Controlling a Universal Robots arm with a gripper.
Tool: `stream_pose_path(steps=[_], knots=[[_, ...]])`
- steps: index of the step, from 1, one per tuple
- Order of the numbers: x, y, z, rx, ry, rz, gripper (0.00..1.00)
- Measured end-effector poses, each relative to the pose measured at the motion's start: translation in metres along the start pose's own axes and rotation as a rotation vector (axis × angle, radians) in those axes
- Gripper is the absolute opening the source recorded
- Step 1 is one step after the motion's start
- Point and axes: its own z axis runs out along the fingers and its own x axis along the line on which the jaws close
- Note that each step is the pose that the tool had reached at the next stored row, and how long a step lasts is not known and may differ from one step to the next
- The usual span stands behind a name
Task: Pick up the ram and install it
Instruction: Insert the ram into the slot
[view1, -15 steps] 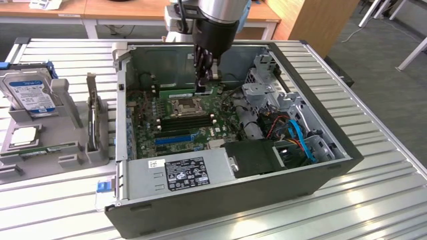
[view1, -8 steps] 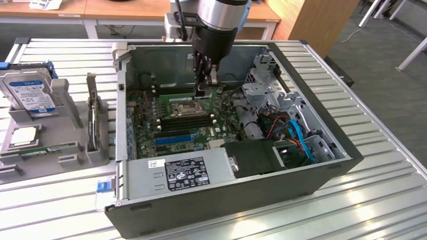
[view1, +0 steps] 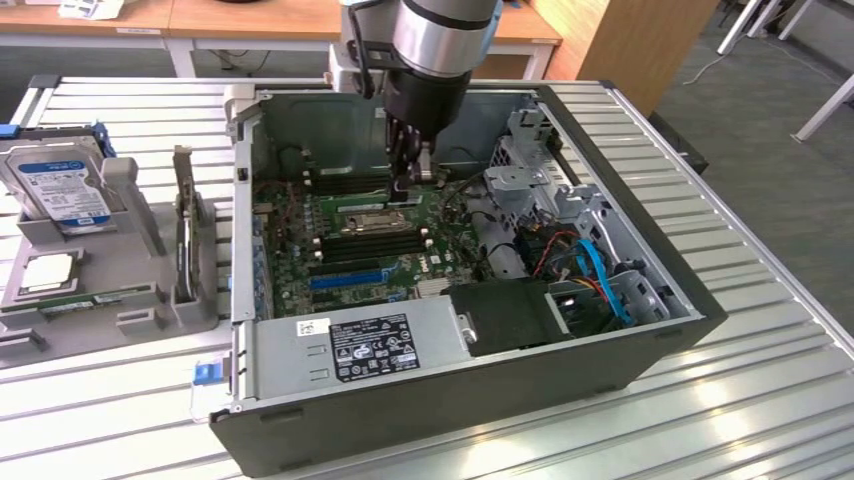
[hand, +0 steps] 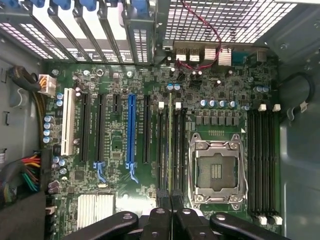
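Note:
My gripper (view1: 411, 180) reaches down into the open computer case (view1: 641, 330), over the motherboard (hand: 115, 170). In the wrist view its black fingers (hand: 161, 202) meet over the bank of black memory slots (hand: 161, 150) beside the CPU socket (hand: 217, 170). The ram (hand: 171, 150) appears edge-on as a thin green strip. It runs from the fingertips along the slots, between their white end clips. The gripper (hand: 170, 200) is shut on its near end. Whether the stick sits in a slot or just above it I cannot tell.
A second bank of memory slots (hand: 262, 165) lies on the socket's other side, and the blue expansion slot (hand: 131, 130) lies beyond the first bank. The power supply (view1: 360, 345) and drive cage with cables (view1: 561, 250) crowd the case. A grey tray (view1: 80, 330) at the exterior view's left holds a hard drive (view1: 60, 190).

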Motion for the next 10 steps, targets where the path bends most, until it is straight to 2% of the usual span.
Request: stream_pose_path(steps=[10], knots=[[0.001, -0.0012, 0.0157, 0.0, -0.0001, 0.0, 0.12]])
